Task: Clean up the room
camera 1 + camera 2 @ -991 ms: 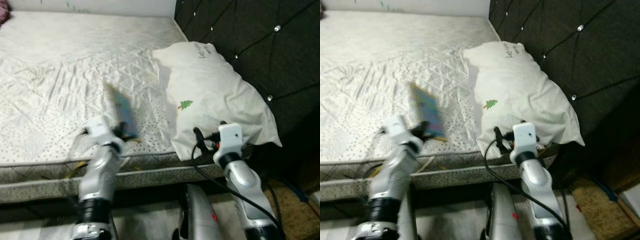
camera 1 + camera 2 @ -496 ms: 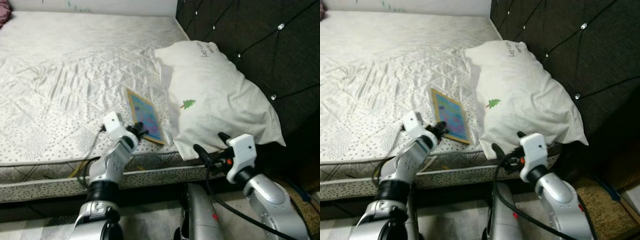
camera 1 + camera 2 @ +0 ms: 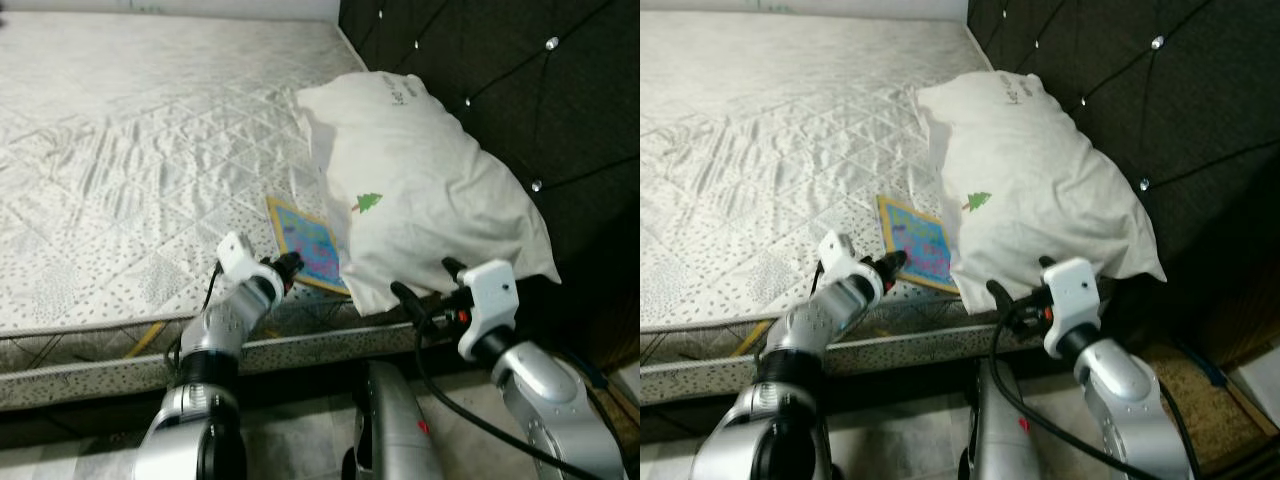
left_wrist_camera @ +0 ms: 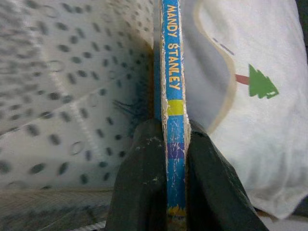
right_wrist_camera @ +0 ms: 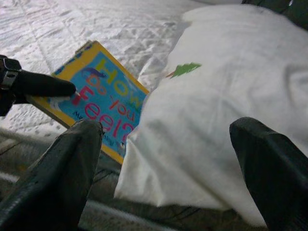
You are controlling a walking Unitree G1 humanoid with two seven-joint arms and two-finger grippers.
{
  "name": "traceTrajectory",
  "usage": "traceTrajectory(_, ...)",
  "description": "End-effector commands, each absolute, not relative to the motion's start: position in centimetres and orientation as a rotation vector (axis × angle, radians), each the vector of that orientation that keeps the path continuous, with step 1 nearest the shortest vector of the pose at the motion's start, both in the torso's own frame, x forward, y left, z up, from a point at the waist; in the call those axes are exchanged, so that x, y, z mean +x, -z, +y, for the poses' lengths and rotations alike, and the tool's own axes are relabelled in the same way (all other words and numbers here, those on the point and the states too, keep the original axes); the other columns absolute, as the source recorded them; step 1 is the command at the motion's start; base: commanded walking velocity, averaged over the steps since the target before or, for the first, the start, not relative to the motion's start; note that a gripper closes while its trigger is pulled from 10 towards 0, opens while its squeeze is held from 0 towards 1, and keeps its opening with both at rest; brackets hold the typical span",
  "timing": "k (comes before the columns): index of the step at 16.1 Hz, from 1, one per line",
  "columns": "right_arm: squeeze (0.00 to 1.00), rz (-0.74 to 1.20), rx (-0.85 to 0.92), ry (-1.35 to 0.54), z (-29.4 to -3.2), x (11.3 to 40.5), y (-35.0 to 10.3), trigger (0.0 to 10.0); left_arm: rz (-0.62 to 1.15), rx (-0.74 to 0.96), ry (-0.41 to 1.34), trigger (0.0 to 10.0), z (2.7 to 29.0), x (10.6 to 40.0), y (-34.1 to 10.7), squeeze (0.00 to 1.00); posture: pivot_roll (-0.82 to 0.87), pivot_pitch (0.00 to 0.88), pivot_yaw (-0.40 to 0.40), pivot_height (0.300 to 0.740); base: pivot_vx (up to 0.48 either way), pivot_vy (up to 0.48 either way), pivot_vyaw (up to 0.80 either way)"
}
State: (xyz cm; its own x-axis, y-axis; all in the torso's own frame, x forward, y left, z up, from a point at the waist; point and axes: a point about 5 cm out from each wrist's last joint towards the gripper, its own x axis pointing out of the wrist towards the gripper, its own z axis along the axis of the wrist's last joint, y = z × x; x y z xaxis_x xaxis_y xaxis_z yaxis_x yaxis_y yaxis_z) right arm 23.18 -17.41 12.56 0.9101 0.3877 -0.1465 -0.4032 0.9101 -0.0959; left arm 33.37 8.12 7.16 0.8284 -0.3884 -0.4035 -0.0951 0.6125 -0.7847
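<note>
A thin children's book [image 3: 310,246] with a yellow border and blue cover is held tilted over the white quilted mattress [image 3: 130,150], its far edge tucked against the white pillow [image 3: 420,190]. My left gripper [image 3: 287,264] is shut on the book's near edge; the left wrist view shows the blue spine [image 4: 173,96] pinched between both fingers [image 4: 139,183]. My right gripper [image 3: 425,295] stands open at the mattress's front edge, just below the pillow's lower corner. In the right wrist view the book cover [image 5: 103,103] and the pillow [image 5: 216,106] lie beyond its spread fingers [image 5: 62,178].
A dark tufted headboard [image 3: 520,90] with shiny studs rises behind the pillow on the right. The mattress side [image 3: 90,360] runs across the front, with floor below it. A brown mat [image 3: 1195,395] lies on the floor at the right.
The book went from being held up over the bed to being held at a slant against the pillow, still in my left gripper. My right arm stayed by the pillow at the bed edge.
</note>
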Motion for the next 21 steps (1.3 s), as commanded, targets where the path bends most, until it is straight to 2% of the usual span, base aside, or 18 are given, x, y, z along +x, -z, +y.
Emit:
traceTrajectory(1, 0.0, 0.118, -0.135, -0.381, -17.8, 23.4, -12.9, 10.0, 0.626, -0.943, 0.297, 10.0, 4.9, 33.4, -8.1, 0.0, -0.19, 0.033, -0.094, 0.526, 0.0, 0.0, 0.0)
traceTrajectory(3, 0.0, 0.115, -0.137, -0.375, -17.8, 23.6, -12.9, 10.0, 0.643, -0.9, 0.267, 10.0, 6.1, 33.7, -7.2, 0.0, -0.19, 0.032, -0.093, 0.526, 0.0, 0.0, 0.0)
traceTrajectory(4, 0.0, 0.113, -0.137, -0.371, -17.8, 23.6, -12.9, 10.0, 0.645, -0.888, 0.235, 10.0, 6.9, 34.0, -6.8, 0.47, -0.19, 0.028, -0.092, 0.526, 0.0, 0.0, 0.0)
traceTrajectory(5, 0.0, 0.112, -0.135, -0.37, -17.7, 23.6, -12.9, 10.0, 0.65, -0.875, 0.217, 10.0, 7.2, 34.1, -6.6, 1.0, -0.19, 0.027, -0.092, 0.526, 0.0, 0.0, 0.0)
traceTrajectory(12, 0.0, 0.105, -0.146, -0.364, -17.6, 23.9, -12.8, 10.0, 0.607, -0.786, 0.118, 10.0, 10.9, 35.0, -6.2, 1.0, -0.19, 0.023, -0.095, 0.526, 0.0, 0.0, 0.0)
traceTrajectory(21, 0.0, 0.089, -0.147, -0.37, -17.0, 24.6, -12.6, 10.0, 0.528, -0.628, 0.003, 10.0, 13.9, 35.7, -6.3, 1.0, -0.16, 0.004, -0.089, 0.526, 0.0, 0.0, 0.0)
